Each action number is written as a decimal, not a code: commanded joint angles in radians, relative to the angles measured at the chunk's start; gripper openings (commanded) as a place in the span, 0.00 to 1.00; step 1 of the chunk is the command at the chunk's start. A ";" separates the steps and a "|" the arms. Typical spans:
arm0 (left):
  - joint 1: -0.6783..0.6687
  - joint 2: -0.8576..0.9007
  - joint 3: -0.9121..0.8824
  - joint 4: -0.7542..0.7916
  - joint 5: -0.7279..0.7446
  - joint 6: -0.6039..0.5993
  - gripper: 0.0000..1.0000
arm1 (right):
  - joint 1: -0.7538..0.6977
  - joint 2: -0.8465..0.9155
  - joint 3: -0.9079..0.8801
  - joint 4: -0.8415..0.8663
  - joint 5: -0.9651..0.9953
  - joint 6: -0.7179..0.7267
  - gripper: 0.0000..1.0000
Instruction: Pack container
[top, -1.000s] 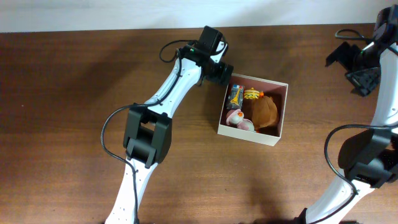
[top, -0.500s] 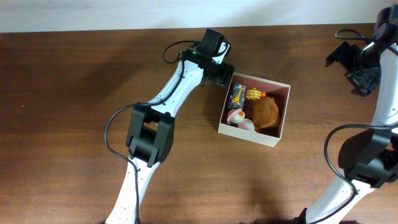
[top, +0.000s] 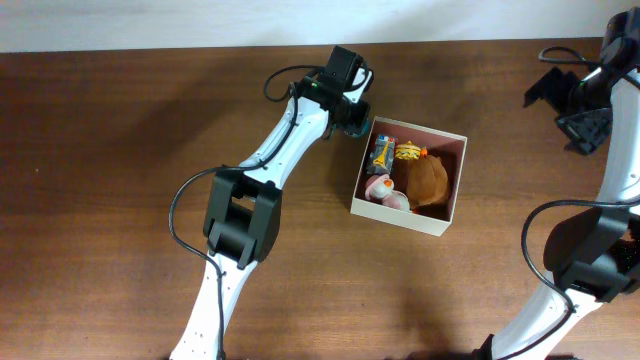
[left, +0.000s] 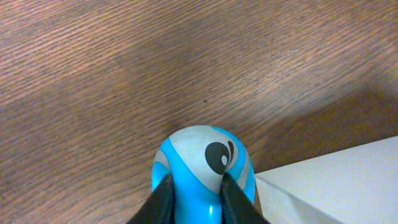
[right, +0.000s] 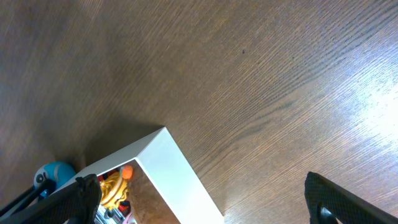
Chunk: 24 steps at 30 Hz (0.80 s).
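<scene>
The container is a shallow square box with cream walls, standing right of the table's centre and holding several small toys. A round blue-and-grey toy with a black eye rests on the wood against the box's outer back-left corner. My left gripper is shut on that toy, one dark finger pressed on each side. In the overhead view the left gripper hangs over that corner and covers most of the toy. My right gripper is far off at the table's right edge, open and holding nothing, its fingers wide apart.
Inside the box lie a brown plush, a yellow toy, a pink toy and an orange-and-blue piece. The right wrist view shows the box corner and the blue toy beyond it. Bare wood surrounds the box.
The left jaws have gone from wide open to closed on the blue toy, and the left wrist has shifted slightly right toward the box. The right arm has not moved.
</scene>
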 joint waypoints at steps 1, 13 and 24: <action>0.010 0.029 0.006 -0.027 -0.034 0.012 0.15 | 0.005 -0.009 -0.004 0.000 0.011 0.002 0.99; 0.021 0.024 0.166 -0.194 -0.096 0.012 0.09 | 0.005 -0.009 -0.004 0.000 0.011 0.002 0.99; 0.024 0.024 0.425 -0.455 -0.114 0.013 0.08 | 0.005 -0.009 -0.004 0.000 0.011 0.002 0.99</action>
